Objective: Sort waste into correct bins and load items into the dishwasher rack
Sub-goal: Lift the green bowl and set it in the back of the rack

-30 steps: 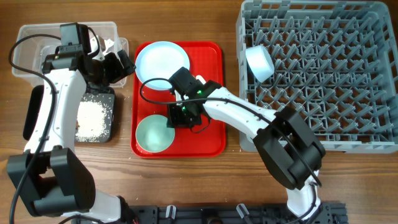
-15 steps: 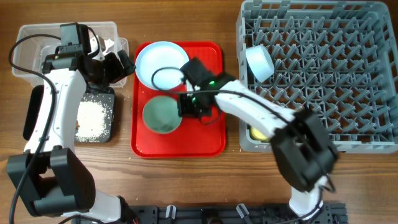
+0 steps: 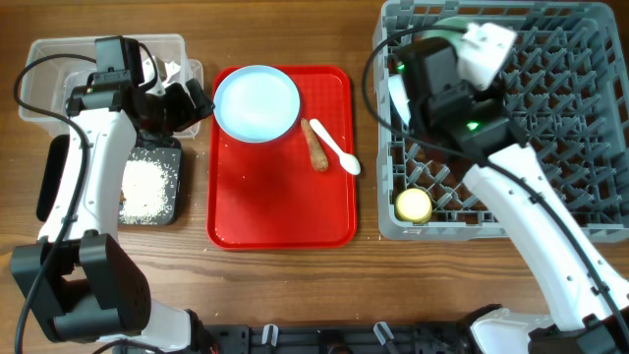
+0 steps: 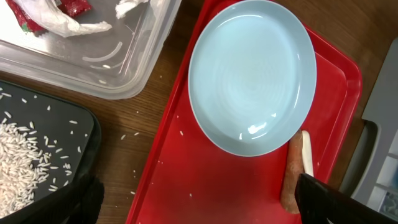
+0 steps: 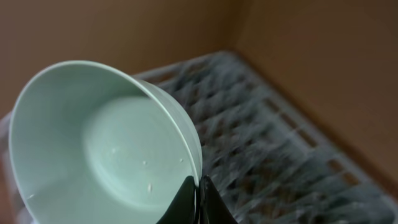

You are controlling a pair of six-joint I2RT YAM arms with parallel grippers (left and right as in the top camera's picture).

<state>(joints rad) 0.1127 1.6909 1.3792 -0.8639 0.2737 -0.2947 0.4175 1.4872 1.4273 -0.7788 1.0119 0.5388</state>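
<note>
right claw (image 5: 199,198) pinching pale green bowl (image 5: 106,143) rim above rack (image 3: 570,147), left claw (image 3: 189,103) spread beside plate (image 3: 257,101)

Overhead looks straight down on the whole desk (image 3: 285,285); left wrist, close, shares its plate (image 3: 257,101) at eleven o'clock; right wrist hugs the pale green bowl (image 5: 106,143).

Glossy pale green bowl (image 5: 106,149), grey plastic rack (image 3: 580,98), wood-grain table (image 3: 285,285).
</note>
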